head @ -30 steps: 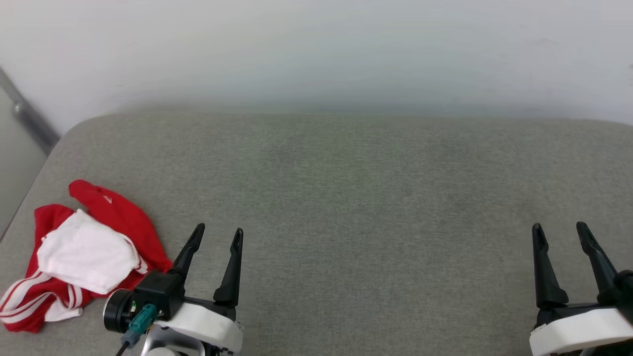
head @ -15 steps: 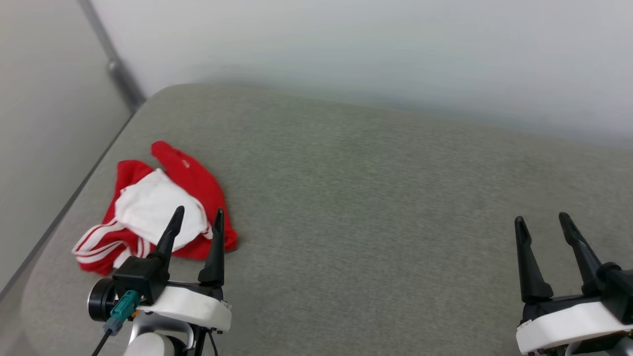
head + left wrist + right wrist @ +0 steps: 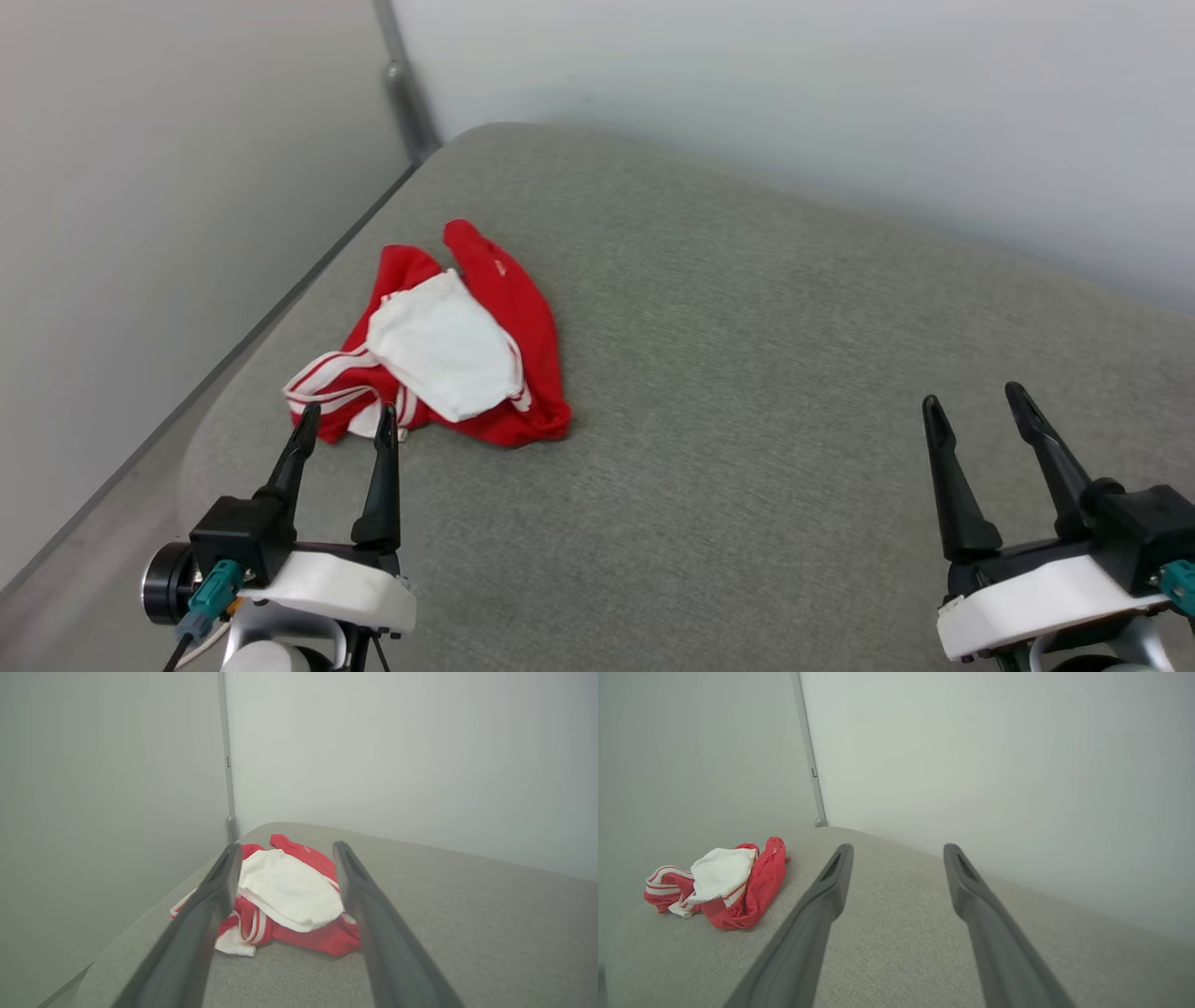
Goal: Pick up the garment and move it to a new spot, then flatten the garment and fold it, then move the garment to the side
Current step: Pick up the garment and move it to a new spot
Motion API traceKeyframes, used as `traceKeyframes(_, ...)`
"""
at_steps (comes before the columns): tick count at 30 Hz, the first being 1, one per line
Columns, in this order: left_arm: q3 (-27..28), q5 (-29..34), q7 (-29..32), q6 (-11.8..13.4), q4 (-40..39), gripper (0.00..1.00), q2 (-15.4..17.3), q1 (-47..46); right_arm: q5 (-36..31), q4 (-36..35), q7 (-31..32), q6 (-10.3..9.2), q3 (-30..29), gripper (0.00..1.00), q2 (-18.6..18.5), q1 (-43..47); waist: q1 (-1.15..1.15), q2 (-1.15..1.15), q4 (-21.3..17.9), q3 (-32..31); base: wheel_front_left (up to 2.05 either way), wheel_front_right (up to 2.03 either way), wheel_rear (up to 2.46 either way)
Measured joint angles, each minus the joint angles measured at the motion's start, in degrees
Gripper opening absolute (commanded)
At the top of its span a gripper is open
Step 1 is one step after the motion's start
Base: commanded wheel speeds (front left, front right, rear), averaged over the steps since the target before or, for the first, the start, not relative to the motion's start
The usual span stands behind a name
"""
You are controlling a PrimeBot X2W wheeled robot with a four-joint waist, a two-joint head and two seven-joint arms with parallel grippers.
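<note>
Head view has swung toward garment (image 3: 439, 345)

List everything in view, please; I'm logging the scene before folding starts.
garment: one, red with a white sleeve and striped trim, crumpled near the cushion's far left corner
cushion: one, grey fabric, under everything
walls: two, pale, meeting behind that corner
post: one, grey metal, at the wall joint
left gripper: one, dark fingers, open, pointing at the garment
right gripper: one, dark fingers, open, over bare cushion, lower right
</note>
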Motion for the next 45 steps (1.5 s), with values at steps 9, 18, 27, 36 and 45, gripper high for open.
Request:
traceKeyframes(9, 2.2, 0.0, 0.0, -0.1, -1.6, 1.00, -0.2, 0.8, -0.7, 0.8, 0.7, 0.00, 2.1, 1.00, 0.0, -2.7, 0.00, 0.00, 2.4, 1.8, 0.00, 0.00, 0.00)
traceKeyframes(18, 1.7, 0.3, 0.0, -0.1, -0.2, 1.00, 0.5, -3.7, -1.3, 1.3, 1.1, 0.00, 2.3, 1.00, 0.0, -4.6, 0.00, 0.00, 2.7, 4.2, 0.00, 0.00, 0.00)
traceKeyframes(27, -3.3, -5.9, 0.5, -0.1, 11.8, 1.00, 8.6, -19.0, -3.8, -2.0, 2.7, 0.00, 1.2, 1.00, 0.0, -5.9, 0.00, 0.00, 1.3, 9.5, 0.00, 0.00, 0.00)
traceKeyframes(36, -12.1, -17.4, 19.4, -0.1, 23.1, 1.00, 19.7, -33.9, -5.2, -3.4, 3.0, 0.00, 1.6, 1.00, 0.1, -9.7, 0.01, 0.00, -3.8, 17.5, 0.00, 0.00, 0.00)
traceKeyframes(45, -18.9, -29.4, 39.6, -0.1, 32.4, 1.00, 27.0, -38.6, -5.3, -2.7, 1.8, 0.00, 2.3, 1.00, 0.0, -13.4, 0.01, 0.00, -9.0, 24.6, 0.00, 0.00, 0.00)
